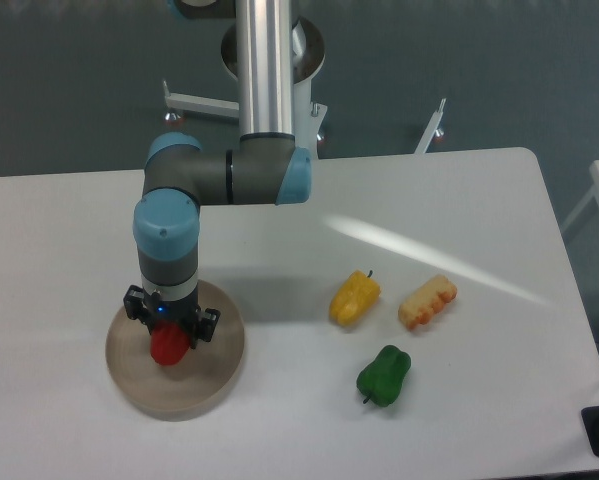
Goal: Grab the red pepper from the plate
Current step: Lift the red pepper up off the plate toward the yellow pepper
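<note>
The red pepper shows as a small glossy red shape over the left half of the round beige plate, at the table's front left. My gripper points straight down over the plate, its dark fingers shut on the red pepper from both sides. The gripper body hides the pepper's top and stem. Whether the pepper still touches the plate I cannot tell.
A yellow pepper, an orange-yellow corn-like piece and a green pepper lie to the right on the white table. The arm's column rises at the back centre.
</note>
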`<state>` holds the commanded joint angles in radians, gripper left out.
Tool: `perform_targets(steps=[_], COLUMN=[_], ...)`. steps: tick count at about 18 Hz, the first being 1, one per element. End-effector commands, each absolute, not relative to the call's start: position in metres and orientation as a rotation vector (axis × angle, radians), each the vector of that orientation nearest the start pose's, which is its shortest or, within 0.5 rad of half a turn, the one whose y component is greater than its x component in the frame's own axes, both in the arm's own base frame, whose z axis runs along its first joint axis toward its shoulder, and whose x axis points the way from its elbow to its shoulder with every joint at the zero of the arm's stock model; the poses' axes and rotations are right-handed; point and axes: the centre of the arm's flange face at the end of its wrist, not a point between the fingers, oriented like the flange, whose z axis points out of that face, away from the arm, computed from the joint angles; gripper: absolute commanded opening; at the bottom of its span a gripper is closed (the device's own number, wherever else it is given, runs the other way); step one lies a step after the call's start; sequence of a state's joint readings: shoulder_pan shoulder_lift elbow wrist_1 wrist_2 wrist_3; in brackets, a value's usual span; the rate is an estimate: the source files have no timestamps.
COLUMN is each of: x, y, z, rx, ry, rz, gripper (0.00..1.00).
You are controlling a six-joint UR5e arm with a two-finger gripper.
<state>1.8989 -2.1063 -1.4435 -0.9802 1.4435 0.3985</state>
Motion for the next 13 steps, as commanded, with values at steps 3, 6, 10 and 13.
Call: perform_targets(steps=[3, 6, 10, 13], x=[-0.129, -0.168, -0.216, -0.236], y=[0.686, 0.666, 0.646, 0.637], z=[0.321, 0.337, 0.346, 0.35], rx=[-2.89, -2.906, -2.902, -2.916], ry=[0.176, 0.287, 0.441, 0.535], rz=[-0.025, -0.008, 0.02, 0.062], gripper=[0.49, 0.49, 0.49, 0.48])
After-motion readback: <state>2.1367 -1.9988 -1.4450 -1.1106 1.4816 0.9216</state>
